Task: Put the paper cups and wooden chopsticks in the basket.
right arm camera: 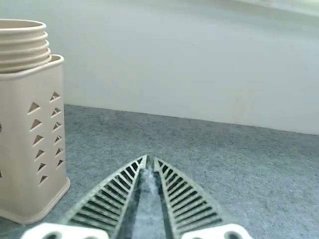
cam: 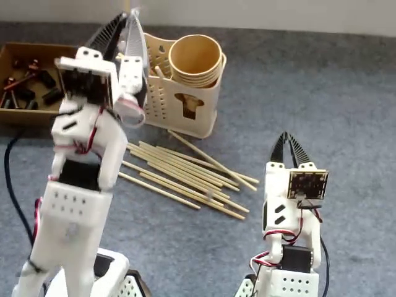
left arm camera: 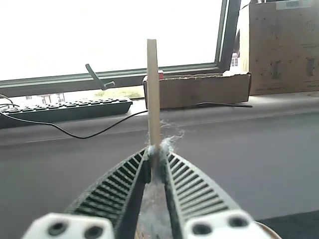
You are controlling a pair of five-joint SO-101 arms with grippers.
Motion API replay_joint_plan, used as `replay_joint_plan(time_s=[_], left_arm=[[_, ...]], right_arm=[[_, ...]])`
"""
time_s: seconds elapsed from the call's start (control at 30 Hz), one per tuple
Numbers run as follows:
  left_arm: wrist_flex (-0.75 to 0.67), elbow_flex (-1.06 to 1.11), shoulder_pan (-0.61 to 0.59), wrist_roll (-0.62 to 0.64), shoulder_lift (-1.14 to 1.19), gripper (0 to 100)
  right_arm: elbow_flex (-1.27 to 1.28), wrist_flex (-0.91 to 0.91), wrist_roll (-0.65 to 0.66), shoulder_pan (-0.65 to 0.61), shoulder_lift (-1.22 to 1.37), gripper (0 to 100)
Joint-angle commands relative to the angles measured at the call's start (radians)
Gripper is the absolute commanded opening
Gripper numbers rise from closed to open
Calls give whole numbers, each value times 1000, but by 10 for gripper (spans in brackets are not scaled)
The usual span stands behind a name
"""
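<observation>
Wooden chopstick (left arm camera: 153, 89), one piece: pinched upright well above its lower end between the closed tips of the left gripper (left arm camera: 157, 153), with a tuft of grey fluff caught at the pinch. In the high view the left gripper (cam: 128, 43) hung above the basket's open compartment, on the side away from the cups.

Paper cups (cam: 195, 59), nested stack: already seated inside the basket, rims standing above its edge.

Loose chopsticks (cam: 185, 176), a bundle: lay flat on the carpet just in front of the basket, one stick nearly touching its foot.

Basket (cam: 176, 108), beige perforated plastic: upright on the grey carpet (cam: 334, 93); a stick or two seemed to lean inside it beside the cups.

Handling note, as a judgement: the step in hand was dropping the held stick into the basket. It would go best with the stick kept vertical and brought down into the open compartment beside the cups, the jaws parting only once its lower end sat below the rim. A tilted stick could strike the wall and tip the light basket, or fall outside.

Right gripper (cam: 286, 141): tips pressed together on nothing, low over the carpet, well apart from the basket on the cups' side.

Cardboard box (cam: 25, 52) of small parts: off to the basket's left side in the high view.
</observation>
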Motion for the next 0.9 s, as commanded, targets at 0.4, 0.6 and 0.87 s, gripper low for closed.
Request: replay_joint_plan(time_s=[0.4,0.6,0.87], left_arm=[[-18,-159,-30,9,309,5],[26,-137,-30,6,340,7],[273,-185,-44,8,334,82]], right_arm=[[113,-5,11,-12,-4,7],[113,-5,11,-12,-4,7],[113,-5,11,-12,-4,7]])
